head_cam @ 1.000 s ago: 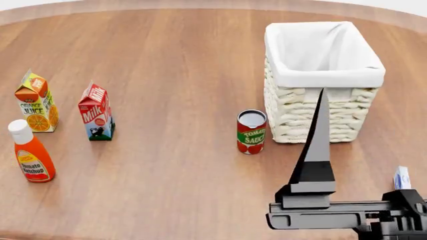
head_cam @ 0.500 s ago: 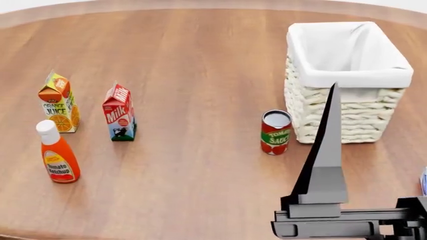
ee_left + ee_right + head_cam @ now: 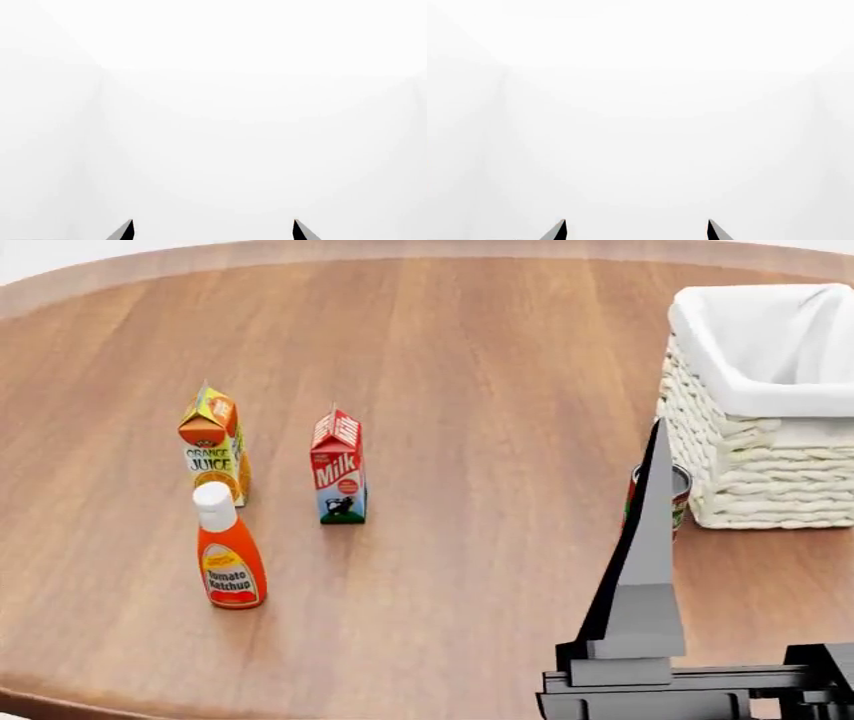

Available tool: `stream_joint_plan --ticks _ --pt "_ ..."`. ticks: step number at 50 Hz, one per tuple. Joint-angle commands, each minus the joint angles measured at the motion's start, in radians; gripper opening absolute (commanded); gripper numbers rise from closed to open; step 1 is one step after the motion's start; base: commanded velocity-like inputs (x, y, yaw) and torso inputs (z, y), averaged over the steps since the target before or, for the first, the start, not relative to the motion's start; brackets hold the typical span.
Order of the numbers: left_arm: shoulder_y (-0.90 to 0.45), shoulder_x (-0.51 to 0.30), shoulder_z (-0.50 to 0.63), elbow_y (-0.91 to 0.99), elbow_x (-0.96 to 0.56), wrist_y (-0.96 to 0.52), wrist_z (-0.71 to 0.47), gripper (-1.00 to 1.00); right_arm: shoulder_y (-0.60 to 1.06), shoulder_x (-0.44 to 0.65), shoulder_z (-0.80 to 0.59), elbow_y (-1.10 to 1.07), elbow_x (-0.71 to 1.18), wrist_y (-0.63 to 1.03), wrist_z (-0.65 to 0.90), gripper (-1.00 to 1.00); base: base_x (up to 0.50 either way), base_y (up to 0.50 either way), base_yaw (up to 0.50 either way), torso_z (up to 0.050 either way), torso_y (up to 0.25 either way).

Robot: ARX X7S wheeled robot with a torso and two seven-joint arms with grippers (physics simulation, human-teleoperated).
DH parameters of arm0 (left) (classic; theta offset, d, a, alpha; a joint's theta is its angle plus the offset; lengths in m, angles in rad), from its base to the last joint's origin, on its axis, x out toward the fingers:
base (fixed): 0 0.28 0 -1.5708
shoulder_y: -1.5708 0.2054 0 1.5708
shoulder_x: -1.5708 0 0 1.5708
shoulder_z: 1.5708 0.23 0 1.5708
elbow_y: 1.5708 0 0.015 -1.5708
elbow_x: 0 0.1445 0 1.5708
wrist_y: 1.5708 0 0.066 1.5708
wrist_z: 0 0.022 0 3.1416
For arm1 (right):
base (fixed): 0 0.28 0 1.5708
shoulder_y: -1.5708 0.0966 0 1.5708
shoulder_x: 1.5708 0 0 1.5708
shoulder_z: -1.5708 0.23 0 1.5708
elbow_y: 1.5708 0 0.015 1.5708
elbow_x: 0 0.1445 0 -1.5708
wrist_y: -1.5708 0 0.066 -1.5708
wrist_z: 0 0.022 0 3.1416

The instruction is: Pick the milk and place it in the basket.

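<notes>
On the round wooden table (image 3: pixel 441 390): 1 milk (image 3: pixel 338 467) carton, 1 orange juice carton (image 3: pixel 212 443), 1 ketchup bottle (image 3: pixel 228 548), 1 tomato sauce can (image 3: pixel 681 498), 1 basket (image 3: pixel 761 430). Milk stands upright toward the table's left half, just right of the OJ carton, ketchup in front-left of it, basket well apart at far right.

Basket is cut off by the head view's right edge; only its left part & white liner show. Can is mostly hidden behind a tall dark finger of the right gripper (image 3: pixel 647 580), which rises from the bottom of the head view; gripper body cut off below.

Left gripper (image 3: pixel 213 230) wrist cam: 2 dark fingertips, spread apart, nothing between, blank white beyond. Right wrist cam: same, 2 tips apart, empty. Neither gripper touches the milk.
</notes>
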Motion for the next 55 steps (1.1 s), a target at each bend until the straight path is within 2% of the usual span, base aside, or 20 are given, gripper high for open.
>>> stream_joint_plan --ticks 1,16,55 --pt "-0.002 0.01 -0.008 -0.008 0.017 0.011 0.012 1.0 0.001 0.0 -0.01 0.001 -0.046 -0.009 -0.013 1.0 0.0 0.0 0.0 0.0 0.0" --pt "-0.009 -0.007 -0.01 -0.006 0.008 0.012 -0.003 1.0 -0.018 0.007 0.001 0.01 -0.032 -0.057 -0.022 1.0 0.04 0.0 0.0 0.0 0.0" --pt "-0.007 -0.019 0.019 -0.028 0.021 0.037 -0.012 1.0 -0.039 0.029 -0.027 0.022 -0.051 -0.095 -0.016 1.0 0.47 0.0 0.0 0.0 0.0"
